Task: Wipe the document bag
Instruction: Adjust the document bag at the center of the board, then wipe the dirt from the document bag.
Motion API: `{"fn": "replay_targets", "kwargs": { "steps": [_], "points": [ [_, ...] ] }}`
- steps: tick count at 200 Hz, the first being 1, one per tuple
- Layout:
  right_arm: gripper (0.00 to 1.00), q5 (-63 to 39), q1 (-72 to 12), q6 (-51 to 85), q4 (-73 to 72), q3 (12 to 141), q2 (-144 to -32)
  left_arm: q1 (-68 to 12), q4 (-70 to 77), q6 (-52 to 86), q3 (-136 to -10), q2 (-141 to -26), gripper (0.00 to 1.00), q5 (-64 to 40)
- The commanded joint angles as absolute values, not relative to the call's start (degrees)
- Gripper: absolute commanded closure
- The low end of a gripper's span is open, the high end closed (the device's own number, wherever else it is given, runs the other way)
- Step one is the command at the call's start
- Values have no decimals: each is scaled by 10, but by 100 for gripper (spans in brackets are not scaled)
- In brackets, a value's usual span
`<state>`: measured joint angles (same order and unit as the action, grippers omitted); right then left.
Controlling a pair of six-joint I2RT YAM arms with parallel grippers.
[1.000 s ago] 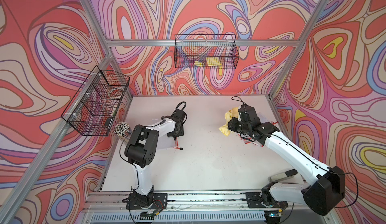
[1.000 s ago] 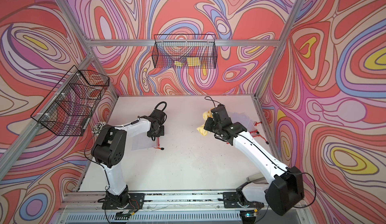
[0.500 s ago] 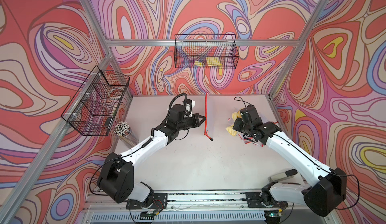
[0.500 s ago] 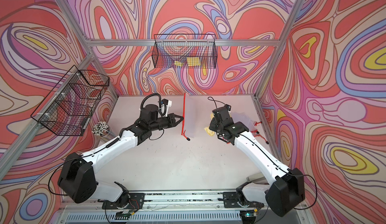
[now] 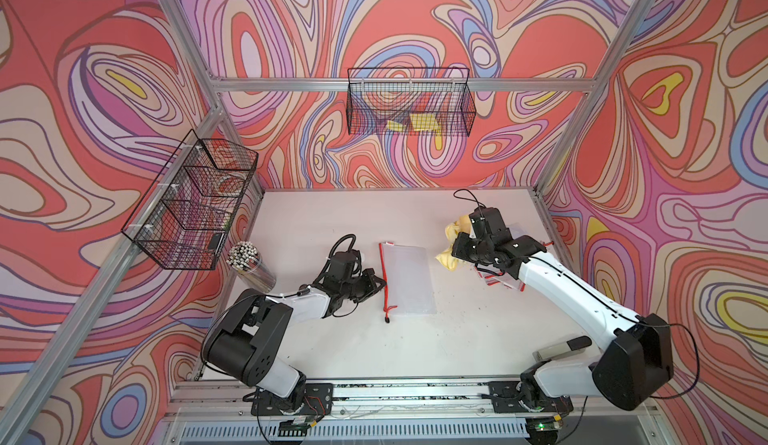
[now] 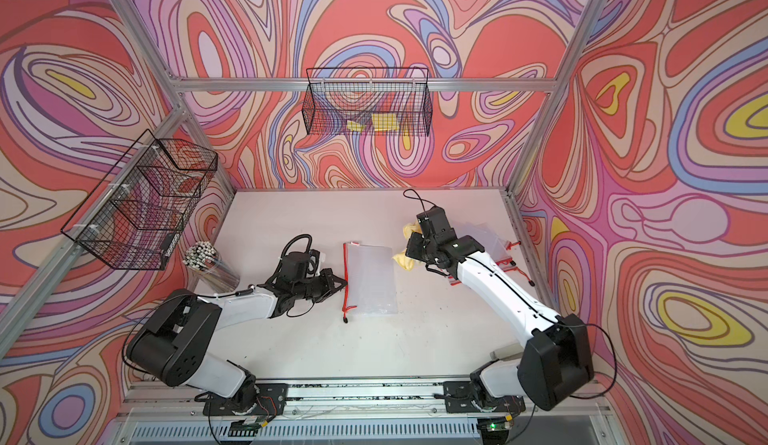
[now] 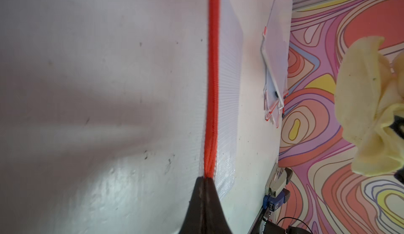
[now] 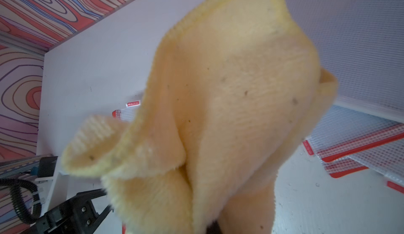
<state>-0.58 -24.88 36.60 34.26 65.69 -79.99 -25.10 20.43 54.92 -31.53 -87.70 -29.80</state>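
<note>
White tabletop (image 5: 374, 347) fills the cell floor, with a black wire back basket (image 5: 409, 102) and side basket (image 5: 191, 202) hung on the walls above it. The document bag (image 5: 409, 281), clear mesh with a red zip edge, lies flat mid-table. The left gripper (image 7: 205, 180) is clamped on that zip edge. A stack of similar bags (image 7: 275, 77) sits by the right wall, partly hidden under the right arm. The right gripper (image 6: 411, 247), clenched on a bunched yellow cloth (image 5: 446, 258), hangs just beside the bag's far right corner. A jar (image 5: 249, 266) of white-tipped sticks stands at the left edge, and a stapler (image 5: 557, 349) lies near the right arm's base.
</note>
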Motion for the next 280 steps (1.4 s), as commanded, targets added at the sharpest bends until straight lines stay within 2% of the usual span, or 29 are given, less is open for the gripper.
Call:
{"fn": "replay_targets", "kwargs": {
  "steps": [1,63,90,118,145,162,181,192,207,215,240,280],
  "points": [
    [100,-88,-257,354,295,657,-822,-250,179,527,-321,-847,100,-270],
    [100,-211,-378,374,195,707,-1054,-250,33,451,-315,-827,98,-204],
    [100,-208,-381,384,186,740,-1118,-250,32,447,-310,-830,77,-200],
    [100,-191,-381,388,207,762,-1161,-250,31,444,-306,-822,47,-198],
    [100,-197,-381,400,199,757,-1185,-250,34,444,-302,-822,36,-202],
    [100,-202,-382,406,190,752,-1188,-250,46,447,-301,-833,35,-210],
    [100,-203,-381,409,185,749,-1187,-250,72,455,-277,-849,40,-216],
    [100,-201,-381,413,185,746,-1185,-250,79,457,-278,-858,48,-218],
    [100,-200,-381,416,183,741,-1180,-250,86,460,-278,-868,65,-218],
    [100,-199,-381,417,183,738,-1176,-250,88,461,-278,-870,69,-216],
    [100,-198,-382,415,184,727,-1166,-250,82,455,-284,-876,69,-209],
    [100,-214,-378,414,173,705,-1148,-250,72,446,-315,-904,64,-216]
  ]
}}
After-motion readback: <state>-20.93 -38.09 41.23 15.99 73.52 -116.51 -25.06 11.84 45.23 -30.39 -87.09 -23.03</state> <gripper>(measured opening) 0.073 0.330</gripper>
